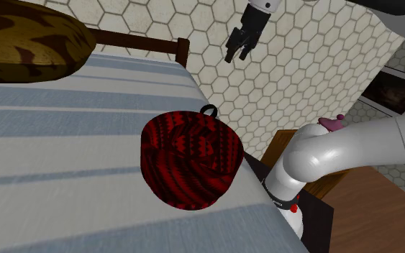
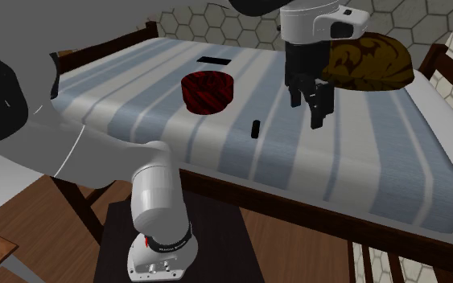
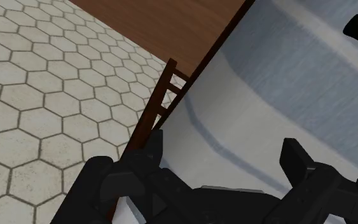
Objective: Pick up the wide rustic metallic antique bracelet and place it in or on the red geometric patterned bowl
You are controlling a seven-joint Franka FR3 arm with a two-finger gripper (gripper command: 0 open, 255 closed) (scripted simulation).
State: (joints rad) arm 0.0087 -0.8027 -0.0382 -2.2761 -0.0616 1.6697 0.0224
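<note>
The 2 black fingers (image 3: 296, 160) stand well apart with nothing between them, the gripper (image 2: 307, 106) hanging above the blue-striped bedspread (image 2: 377, 153), and the small dark bracelet (image 2: 254, 129) rests on that bedspread between the gripper and the red patterned bowl (image 2: 207, 91), touching neither.

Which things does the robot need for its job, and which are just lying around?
For the job:
- dark bracelet
- red patterned bowl
- gripper, open

Just lying about:
- brown pillow
- flat black thing on the bed
</note>
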